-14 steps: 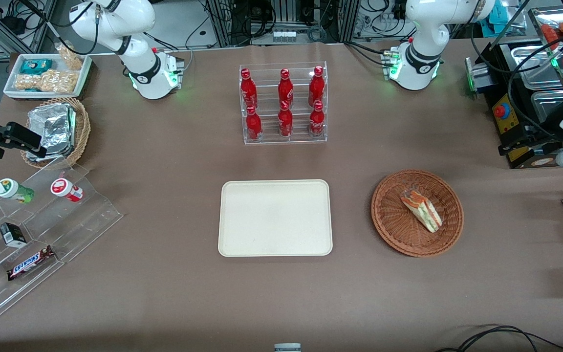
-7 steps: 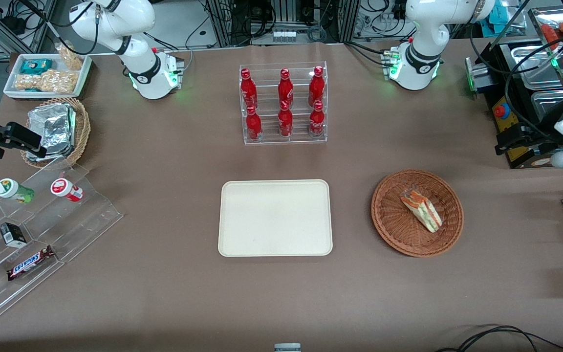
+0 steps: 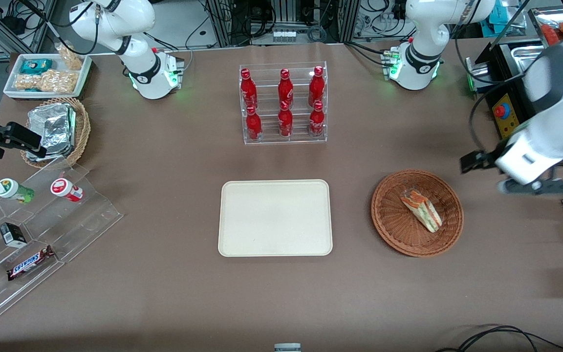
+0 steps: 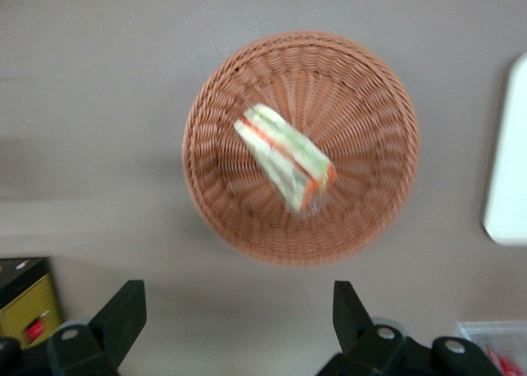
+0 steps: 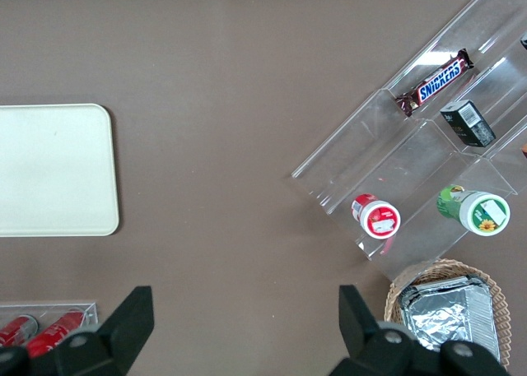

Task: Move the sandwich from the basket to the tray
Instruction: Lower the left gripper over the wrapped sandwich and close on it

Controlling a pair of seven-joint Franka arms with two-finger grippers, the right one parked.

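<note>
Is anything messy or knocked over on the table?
No, nothing stands out. The sandwich lies whole in the basket, the tray sits flat and bare, and the tool hangs open above the basket's edge.

Brown table (image 3: 164,293) carries tray (image 3: 275,218), basket (image 3: 394,215), bottle rack (image 3: 284,103); claw (image 4: 239,327) above.
</note>
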